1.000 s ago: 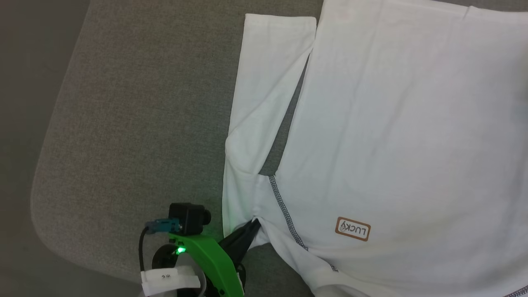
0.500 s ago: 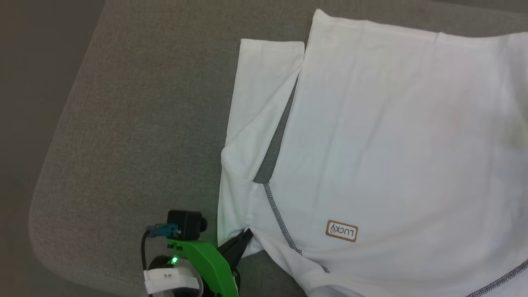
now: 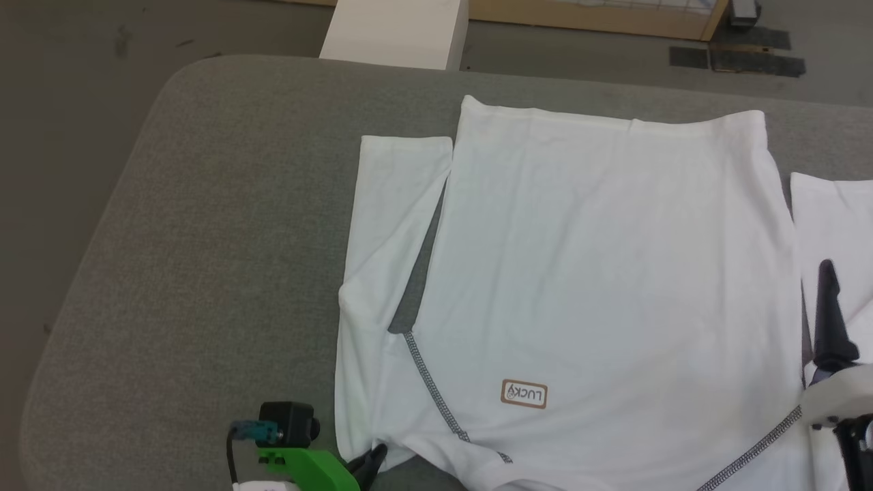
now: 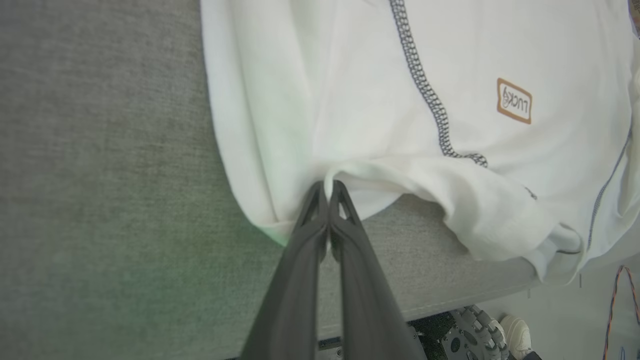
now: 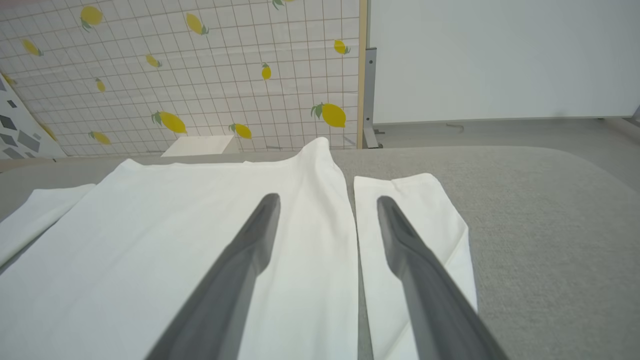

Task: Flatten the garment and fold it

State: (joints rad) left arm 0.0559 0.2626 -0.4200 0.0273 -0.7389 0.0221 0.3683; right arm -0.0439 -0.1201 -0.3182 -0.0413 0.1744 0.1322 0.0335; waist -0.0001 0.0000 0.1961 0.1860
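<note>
At the near edge of the grey table, the left gripper is pinching a fold of the garment near its shoulder, with its fingers pressed together on the white fabric. Just beside it, some of the neckline is drooping over the table's edge. To the right, the right gripper is hovering with its fingers spread wide, holding nothing. One finger is over the shirt's body and the other over the right sleeve; I cannot tell whether they are touching cloth. Farther in, a brown-edged label is lying near a dark zigzag seam. The shirt is lying flat, with its left sleeve running alongside the body. Beyond the table's far edge a white box is standing.
</note>
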